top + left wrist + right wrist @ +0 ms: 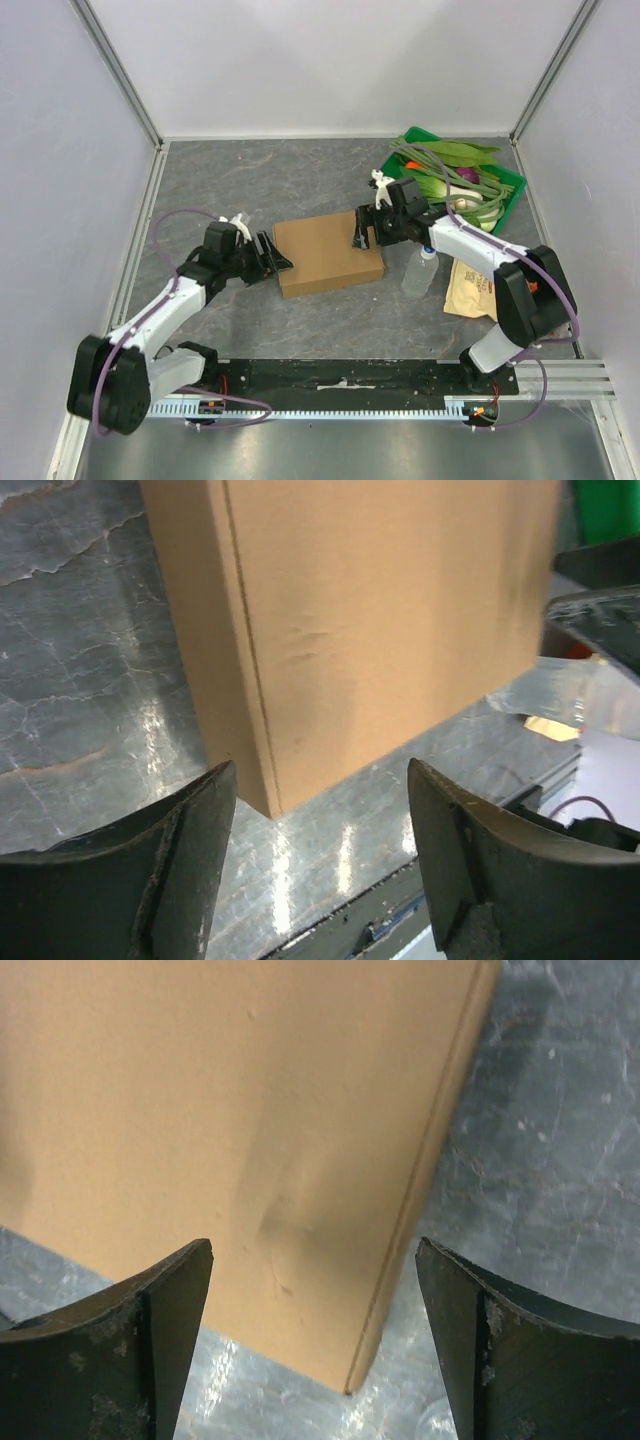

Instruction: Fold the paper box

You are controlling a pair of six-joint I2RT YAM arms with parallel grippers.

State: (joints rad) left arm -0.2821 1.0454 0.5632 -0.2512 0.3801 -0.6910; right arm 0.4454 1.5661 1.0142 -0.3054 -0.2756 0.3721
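Note:
The paper box (327,253) lies closed and flat-topped in the middle of the table, plain brown cardboard. My left gripper (276,257) is just off its left side, open; in the left wrist view the box (370,620) fills the top and its near corner sits just ahead of the gap of the left gripper (322,780), with nothing between the fingers. My right gripper (362,235) is at the box's right edge, open. In the right wrist view the box (220,1120), slightly dented, has a corner reaching into the gap of the right gripper (313,1252), untouched by the fingers.
A clear plastic bottle (420,270) stands right of the box, beside a tan snack bag (470,290). A green tray (500,195) holding vegetables (455,165) sits at the back right. White walls enclose the table; a black rail (340,378) runs along the front edge.

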